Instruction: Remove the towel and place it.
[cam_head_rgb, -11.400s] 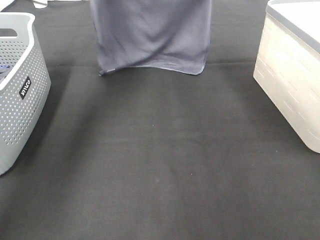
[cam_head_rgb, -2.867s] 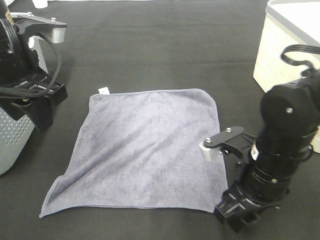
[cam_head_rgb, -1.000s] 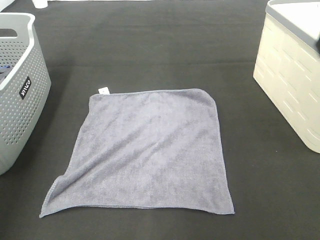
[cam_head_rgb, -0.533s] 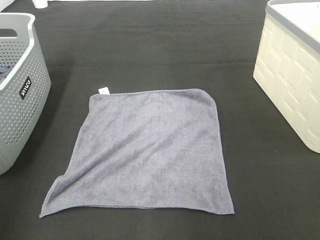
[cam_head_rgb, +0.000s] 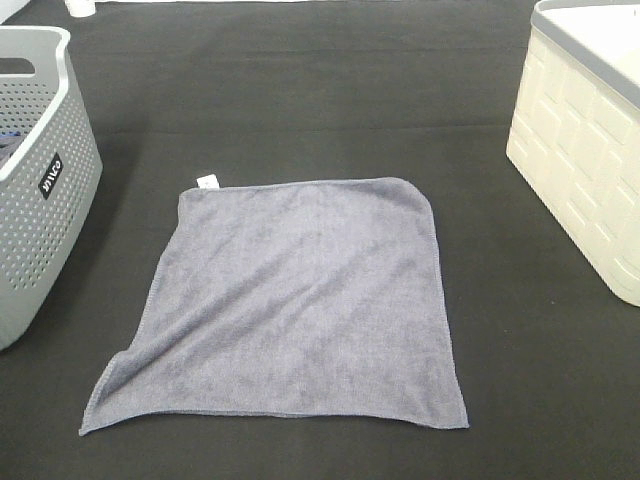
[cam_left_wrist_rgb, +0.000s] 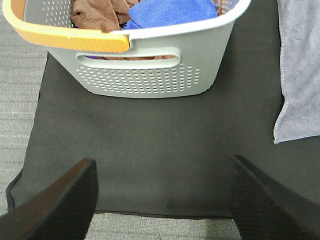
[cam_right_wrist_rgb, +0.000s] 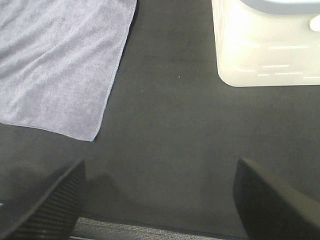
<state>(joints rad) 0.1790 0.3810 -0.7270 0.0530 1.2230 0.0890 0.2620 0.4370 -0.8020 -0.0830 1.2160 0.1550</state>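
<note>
The grey-lavender towel (cam_head_rgb: 295, 305) lies spread flat on the black mat in the middle of the exterior view, its white tag (cam_head_rgb: 208, 182) at the far left corner. Both arms are out of the exterior view. My left gripper (cam_left_wrist_rgb: 162, 200) is open and empty above the mat's near left edge, with one towel corner (cam_left_wrist_rgb: 300, 75) off to its side. My right gripper (cam_right_wrist_rgb: 160, 200) is open and empty above the mat's near right edge, with the towel's near right corner (cam_right_wrist_rgb: 65, 75) beside it.
A grey perforated basket (cam_head_rgb: 40, 190) stands at the left; the left wrist view shows its wall (cam_left_wrist_rgb: 150, 70) and brown and blue cloths inside. A cream box with a grey lid (cam_head_rgb: 585, 140) stands at the right, also in the right wrist view (cam_right_wrist_rgb: 265, 45).
The towel went from hanging at the back to lying flat on the mat. Both arms, beside it earlier, have left the exterior view. Only the arms have moved in the last second.
</note>
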